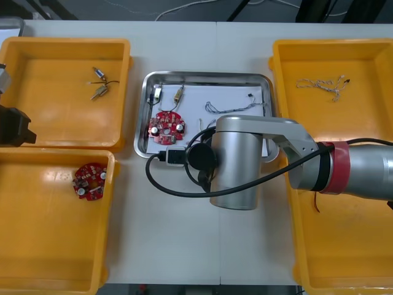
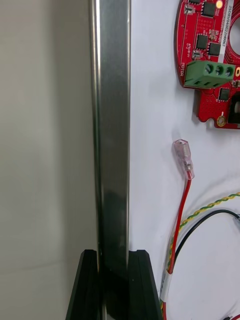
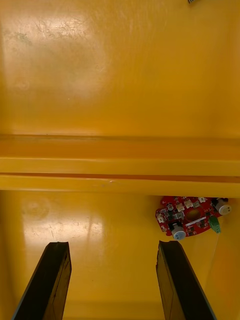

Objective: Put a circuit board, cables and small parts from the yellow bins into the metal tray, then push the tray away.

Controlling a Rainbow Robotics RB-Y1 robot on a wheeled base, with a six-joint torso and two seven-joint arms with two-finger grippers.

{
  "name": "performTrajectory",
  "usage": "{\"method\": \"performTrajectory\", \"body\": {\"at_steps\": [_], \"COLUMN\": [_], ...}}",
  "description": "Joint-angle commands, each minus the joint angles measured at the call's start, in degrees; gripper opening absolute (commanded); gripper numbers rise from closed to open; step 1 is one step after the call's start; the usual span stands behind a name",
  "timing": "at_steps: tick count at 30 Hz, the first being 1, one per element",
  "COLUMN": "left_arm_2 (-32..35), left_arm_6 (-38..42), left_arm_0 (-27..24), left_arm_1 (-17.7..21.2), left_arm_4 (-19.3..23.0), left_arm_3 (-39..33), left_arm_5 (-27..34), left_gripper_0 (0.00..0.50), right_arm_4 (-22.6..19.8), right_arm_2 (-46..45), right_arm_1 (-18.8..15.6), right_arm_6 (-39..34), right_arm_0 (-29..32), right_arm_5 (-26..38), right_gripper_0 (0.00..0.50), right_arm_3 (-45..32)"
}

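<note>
Where the metal tray (image 1: pixel 206 77) sits mid-counter, holding a red circuit board (image 1: pixel 166 128) and cables (image 1: pixel 236 104): right gripper (image 2: pixel 114 257), jaws clamped on its near rim; left gripper (image 3: pixel 112 247), jaws wide, over the left yellow bins (image 1: pixel 61 146).

Front view looks steeply down on the table (image 1: pixel 196 246). Right wrist view sits close over the tray (image 2: pixel 112 125) rim. Left wrist view faces into the left bins (image 3: pixel 120 165), sharing a board (image 3: pixel 187 222) with the front view.
</note>
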Motion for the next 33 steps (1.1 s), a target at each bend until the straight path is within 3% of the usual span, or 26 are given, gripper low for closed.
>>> {"method": "performTrajectory", "body": {"at_steps": [1,33], "left_arm_2": [1.43,1.43], "left_arm_6": [-5.77,-5.77], "left_arm_0": [-1.63,-1.63], "left_arm_1": [1.05,1.05], "left_arm_4": [0.40,0.40], "left_arm_3": [-0.35,-0.35], "left_arm_5": [0.45,0.45], "left_gripper_0": [0.500,0.500], "right_arm_4": [0.01,-0.34], "right_arm_2": [-1.68,-1.77], "right_arm_1": [-0.23,4.34], "right_arm_6": [3.50,10.18], "right_arm_0": [-3.92,-12.00], "right_arm_5": [-2.64,-18.90], "right_gripper_0": [0.000,0.000], "right_arm_3": [3.02,23.24]}}
